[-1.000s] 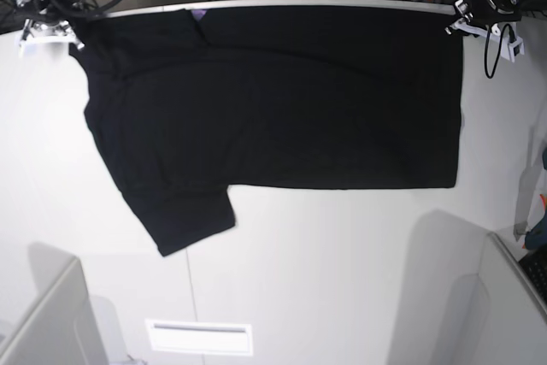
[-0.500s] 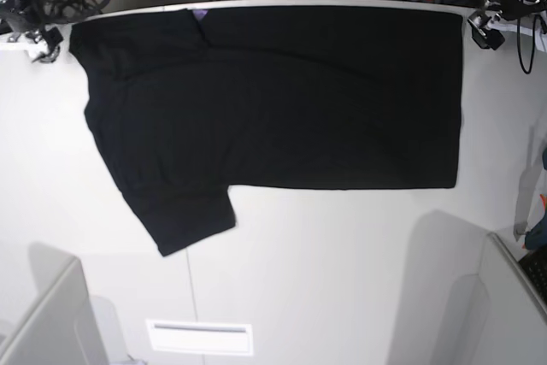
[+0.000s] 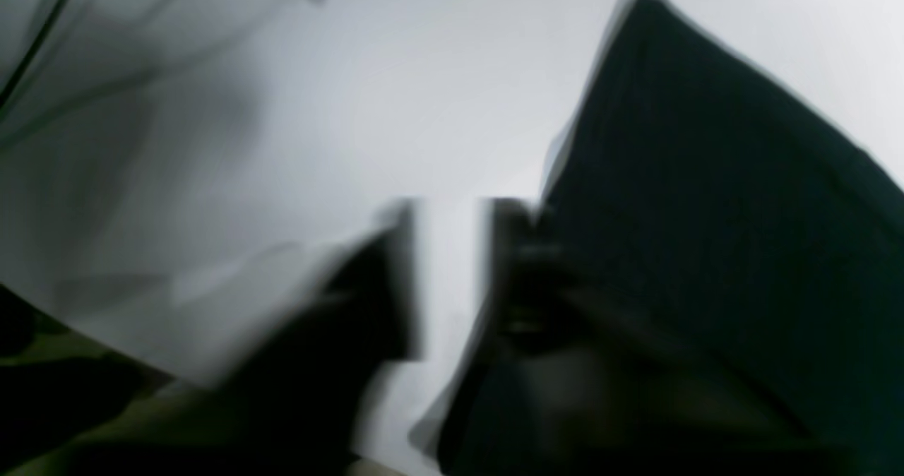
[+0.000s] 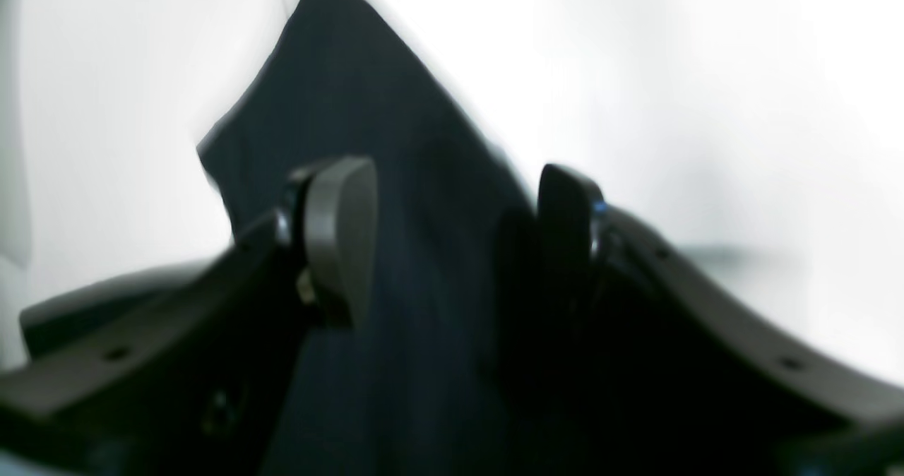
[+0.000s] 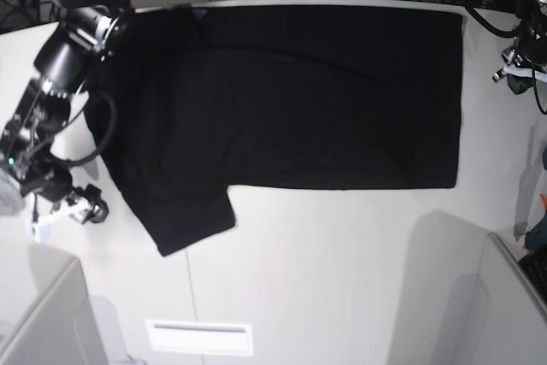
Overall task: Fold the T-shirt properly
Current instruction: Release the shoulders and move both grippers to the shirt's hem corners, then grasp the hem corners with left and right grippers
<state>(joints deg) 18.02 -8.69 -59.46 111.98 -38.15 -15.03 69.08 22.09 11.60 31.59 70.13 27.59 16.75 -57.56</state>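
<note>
Base view shows the plain black T-shirt (image 5: 291,100), no print legible; both grippers, left (image 3: 452,278) and right (image 4: 452,236), gape empty.

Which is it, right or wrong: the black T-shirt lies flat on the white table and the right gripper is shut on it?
Wrong in one respect. The T-shirt does lie flat on the white table, but the right gripper is open, its jaws spread wide apart; the right wrist view shows it.

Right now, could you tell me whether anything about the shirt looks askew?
The T-shirt lies flat, but one sleeve juts out past its near edge, breaking the rectangle. Otherwise nothing stands out.
</note>
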